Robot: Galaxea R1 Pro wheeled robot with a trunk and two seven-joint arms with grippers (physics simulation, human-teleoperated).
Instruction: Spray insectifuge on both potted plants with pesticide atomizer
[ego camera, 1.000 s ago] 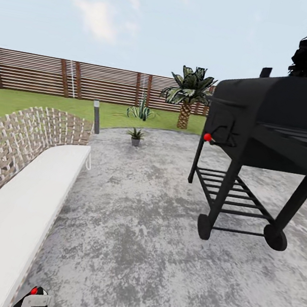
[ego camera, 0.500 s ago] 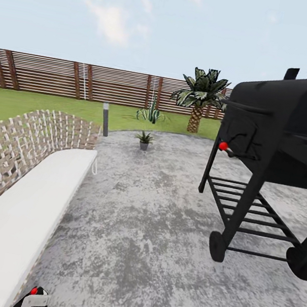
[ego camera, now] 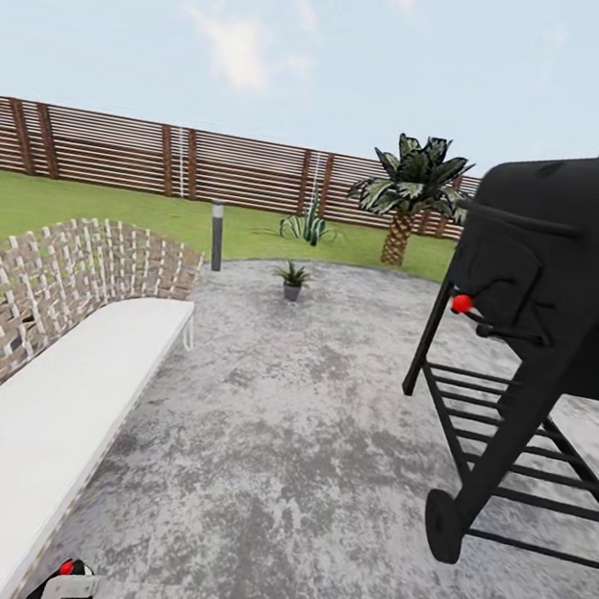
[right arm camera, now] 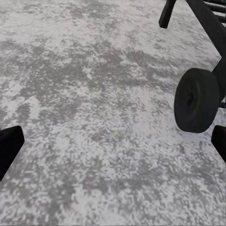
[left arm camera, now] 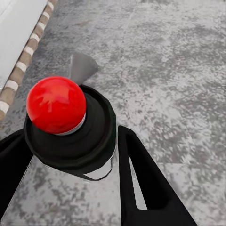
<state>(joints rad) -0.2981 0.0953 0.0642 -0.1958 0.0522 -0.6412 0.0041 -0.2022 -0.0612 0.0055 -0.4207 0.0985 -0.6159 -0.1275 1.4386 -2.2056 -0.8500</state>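
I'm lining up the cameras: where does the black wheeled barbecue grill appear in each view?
Head view: the black wheeled barbecue grill stands at the right, on the grey mottled paving.
Right wrist view: one grill wheel and frame bars near the right edge.
Left wrist view: paving beside the white bench cushion.
Shared landmark: the grey mottled paving.

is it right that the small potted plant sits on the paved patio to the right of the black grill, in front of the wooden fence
Not quite. In the head view the potted plant does sit on the paved patio in front of the wooden fence, but it is to the left of the black grill, not the right.
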